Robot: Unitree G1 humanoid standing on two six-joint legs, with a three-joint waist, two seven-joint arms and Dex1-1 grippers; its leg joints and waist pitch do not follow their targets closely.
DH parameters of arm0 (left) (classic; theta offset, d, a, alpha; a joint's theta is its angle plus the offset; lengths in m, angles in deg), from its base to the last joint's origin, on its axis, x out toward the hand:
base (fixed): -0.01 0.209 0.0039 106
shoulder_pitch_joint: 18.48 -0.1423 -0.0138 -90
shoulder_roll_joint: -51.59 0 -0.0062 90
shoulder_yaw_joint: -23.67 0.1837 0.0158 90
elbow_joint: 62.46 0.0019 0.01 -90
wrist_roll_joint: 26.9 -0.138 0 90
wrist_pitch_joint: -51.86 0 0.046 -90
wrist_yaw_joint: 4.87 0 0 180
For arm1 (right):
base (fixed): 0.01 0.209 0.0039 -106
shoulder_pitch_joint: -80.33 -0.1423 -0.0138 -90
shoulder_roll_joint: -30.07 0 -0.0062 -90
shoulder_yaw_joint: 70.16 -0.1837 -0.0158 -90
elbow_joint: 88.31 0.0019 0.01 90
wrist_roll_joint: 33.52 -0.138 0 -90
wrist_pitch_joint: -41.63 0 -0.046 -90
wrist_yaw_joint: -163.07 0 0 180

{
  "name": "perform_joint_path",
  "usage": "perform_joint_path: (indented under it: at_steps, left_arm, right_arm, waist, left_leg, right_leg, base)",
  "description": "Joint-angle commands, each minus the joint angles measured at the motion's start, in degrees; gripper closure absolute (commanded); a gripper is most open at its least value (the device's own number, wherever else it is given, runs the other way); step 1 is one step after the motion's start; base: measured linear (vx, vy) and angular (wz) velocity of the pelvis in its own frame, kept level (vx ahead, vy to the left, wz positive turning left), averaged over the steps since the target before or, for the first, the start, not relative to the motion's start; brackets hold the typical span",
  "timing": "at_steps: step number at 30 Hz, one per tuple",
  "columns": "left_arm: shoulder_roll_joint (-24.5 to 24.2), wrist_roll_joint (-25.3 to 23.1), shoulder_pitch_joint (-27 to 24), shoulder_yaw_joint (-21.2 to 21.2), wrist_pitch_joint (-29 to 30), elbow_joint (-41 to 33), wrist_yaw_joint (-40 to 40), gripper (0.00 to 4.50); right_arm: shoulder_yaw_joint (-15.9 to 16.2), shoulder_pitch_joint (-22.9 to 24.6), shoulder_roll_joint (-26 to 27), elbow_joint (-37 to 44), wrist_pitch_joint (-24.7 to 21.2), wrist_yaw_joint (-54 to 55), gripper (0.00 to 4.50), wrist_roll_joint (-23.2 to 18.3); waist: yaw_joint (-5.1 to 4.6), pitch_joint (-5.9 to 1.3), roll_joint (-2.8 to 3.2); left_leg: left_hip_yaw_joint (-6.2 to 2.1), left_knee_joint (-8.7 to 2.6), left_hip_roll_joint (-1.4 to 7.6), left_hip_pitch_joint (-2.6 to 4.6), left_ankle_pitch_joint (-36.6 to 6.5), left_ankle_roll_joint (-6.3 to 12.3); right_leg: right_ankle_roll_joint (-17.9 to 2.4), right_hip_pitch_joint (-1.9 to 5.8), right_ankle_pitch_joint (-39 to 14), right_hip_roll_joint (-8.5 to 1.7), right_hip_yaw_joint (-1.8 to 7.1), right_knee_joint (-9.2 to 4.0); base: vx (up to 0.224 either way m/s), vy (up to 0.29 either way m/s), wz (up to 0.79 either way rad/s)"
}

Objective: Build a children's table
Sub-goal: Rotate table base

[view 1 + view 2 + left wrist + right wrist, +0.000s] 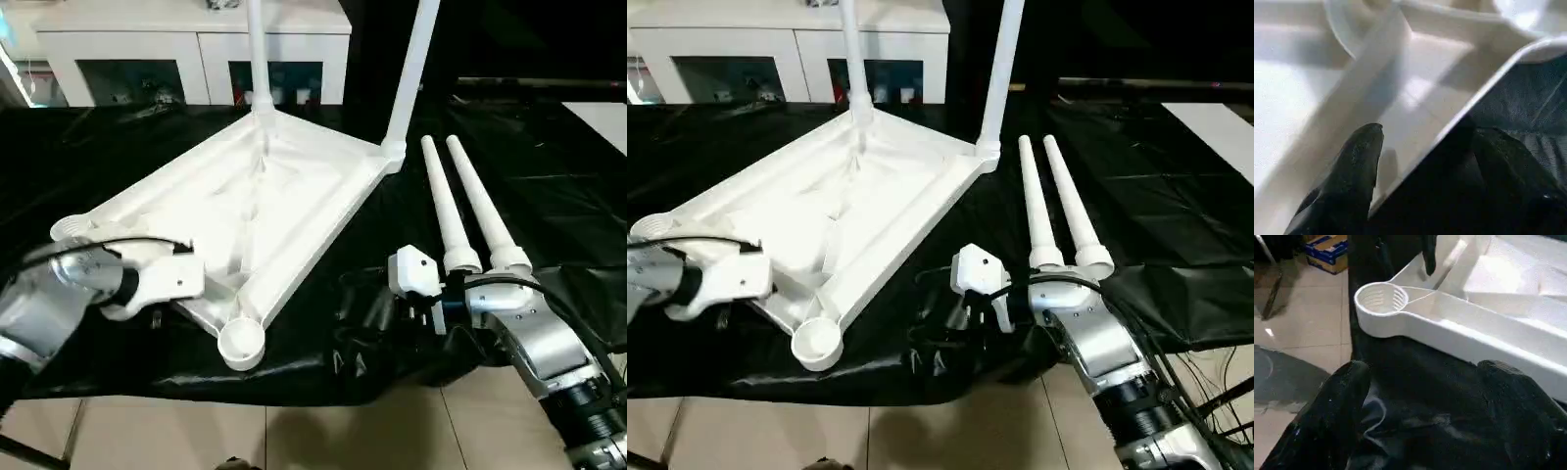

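Two legs (pixel 404 73) upright in our tabletop (pixel 245 206), two loose legs (pixel 1058 211) beside it, left gripper (pixel 1425 161) straddling tabletop rim, fingers wide, right gripper (pixel 1422 411) wide near corner socket (pixel 1382 301).

the table top (pixel 294 186), its two upright legs (pixel 411 69) and the two loose legs (pixel 470 211) are plain white on a glossy black cloth (pixel 509 157). the gripper fingers (pixel 1332 416) are black, the forearms (pixel 549 348) silver, the floor (pixel 245 436) pale beige tile.

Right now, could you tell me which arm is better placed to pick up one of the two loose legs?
The right. Its gripper is open just beside the thick ends of the loose legs, while the left gripper straddles the tabletop's rim on the far side.
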Motion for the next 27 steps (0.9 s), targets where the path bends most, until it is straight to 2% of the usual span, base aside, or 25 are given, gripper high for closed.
perform_joint_path:
  at_steps: [1, 2, 4, 7, 8, 13, 14, 15, 18, 20, 21, 27]
  left_arm:
    - [0.9, -0.9, 1.6, 0.5, -1.0, 1.6, -1.0, 1.18]
    - [1.5, -1.6, 2.2, 1.2, -1.9, 3.2, -0.6, 1.33]
    - [1.9, -2.3, 2.9, 1.5, -2.9, 4.9, -0.4, 1.53]
    - [2.7, -2.4, 3.7, 1.4, -3.5, 6.4, -0.6, 1.55]
    - [2.9, -1.9, 4.0, 1.3, -3.3, 6.6, 0.2, 1.82]
    - [2.9, -0.1, 3.5, 1.1, -1.6, 4.5, 3.1, 2.01]
    - [2.9, 0.2, 3.4, 1.1, -1.2, 4.0, 3.6, 2.33]
    - [2.9, 0.2, 3.4, 1.1, -1.2, 4.0, 3.6, 2.33]
    - [2.5, 1.5, 2.6, 0.8, 1.4, 1.7, 6.3, 2.37]
    - [2.5, 2.4, 2.1, 0.3, 3.6, 0.3, 7.3, 2.67]
    - [2.5, 2.7, 1.9, 0.1, 4.4, -0.2, 7.6, 2.74]
    - [2.8, 4.1, 0.3, -1.0, 9.6, -2.3, 7.2, 3.17]
  right_arm:
    - [1.1, 0.2, -0.3, 2.4, -1.4, -0.9, 0.67, -1.0]
    - [1.4, 0.6, -0.4, 3.4, -2.0, -0.9, 0.67, -1.1]
    - [1.6, 0.8, -0.4, 3.9, -2.4, -0.6, 0.67, -1.0]
    - [1.6, 1.1, -0.6, 4.4, -2.8, -0.4, 0.67, -1.0]
    - [1.6, 1.3, -0.7, 4.7, -3.0, -0.4, 0.67, -1.0]
    - [1.7, 2.0, -1.1, 5.8, -3.8, 0.0, 0.67, -0.9]
    - [1.8, 2.1, -1.2, 5.9, -3.9, 0.0, 0.67, -0.9]
    - [1.8, 2.1, -1.2, 5.9, -3.9, 0.0, 0.67, -0.9]
    - [2.1, 2.1, -1.1, 6.0, -4.1, 0.1, 0.67, -0.8]
    - [2.2, 2.0, -1.1, 5.9, -4.1, 0.1, 0.67, -0.7]
    - [2.2, 2.0, -1.1, 5.9, -4.2, 0.1, 0.67, -0.7]
    - [2.3, 1.9, -1.1, 5.7, -4.3, 0.0, 0.67, -0.5]
  waist:
    - [0.21, -3.79, 1.43]
    - [0.30, -3.81, 1.34]
    - [0.32, -3.88, 1.54]
    - [0.25, -3.83, 1.53]
    - [0.28, -3.83, 1.52]
    - [0.32, -3.87, 1.61]
    - [0.38, -3.88, 1.64]
    - [0.39, -3.83, 1.65]
    - [0.35, -3.76, 1.57]
    - [0.31, -3.78, 1.53]
    - [0.28, -3.75, 1.25]
    - [-0.01, -3.80, 1.31]
  left_leg:
    - [-1.13, -4.53, 1.21, 1.94, -23.0, -2.53]
    - [-1.20, -4.60, 1.24, 1.78, -22.6, -2.51]
    - [-1.27, -4.60, 1.26, 1.73, -22.4, -2.66]
    - [-1.23, -4.54, 1.21, 1.76, -22.8, -2.76]
    - [-1.21, -4.54, 1.26, 1.81, -22.8, -2.79]
    - [-1.21, -4.56, 1.34, 1.89, -22.7, -2.83]
    - [-1.19, -4.57, 1.33, 1.89, -22.7, -2.83]
    - [-1.18, -4.57, 1.36, 1.88, -22.9, -2.80]
    - [-1.19, -4.61, 1.34, 1.84, -22.9, -2.74]
    - [-1.15, -4.57, 1.32, 1.82, -22.7, -2.69]
    - [-1.09, -4.58, 1.32, 1.84, -22.7, -2.56]
    - [-1.18, -4.56, 1.29, 1.64, -21.4, -2.23]
  right_leg:
    - [-12.0, 1.48, -14.8, -2.00, 1.70, -3.99]
    - [-12.3, 1.66, -13.9, -2.03, 1.65, -3.96]
    - [-12.3, 1.74, -13.4, -2.12, 1.63, -3.73]
    - [-12.5, 1.69, -13.8, -2.15, 1.63, -3.82]
    - [-12.7, 1.67, -13.7, -2.18, 1.64, -3.87]
    - [-13.1, 1.65, -12.7, -2.12, 1.61, -3.70]
    - [-13.3, 1.67, -12.5, -2.13, 1.62, -3.66]
    - [-13.4, 1.65, -12.7, -2.15, 1.61, -3.72]
    - [-13.3, 1.73, -13.5, -2.21, 1.63, -3.79]
    - [-13.3, 1.75, -13.6, -2.22, 1.65, -3.73]
    - [-13.3, 1.71, -14.0, -2.19, 1.65, -3.82]
    - [-13.2, 1.94, -13.6, -2.23, 1.62, -3.70]
  base:
    - [0.000, 0.000, 0.00]
    - [0.000, 0.000, 0.00]
    - [0.000, 0.000, 0.00]
    - [0.000, 0.000, 0.00]
    - [0.000, 0.000, 0.00]
    - [0.000, 0.000, 0.00]
    - [0.000, 0.000, 0.00]
    - [0.000, 0.000, 0.00]
    - [0.000, 0.000, 0.00]
    - [0.000, 0.000, 0.00]
    - [0.000, 0.000, 0.00]
    - [0.000, 0.000, 0.00]
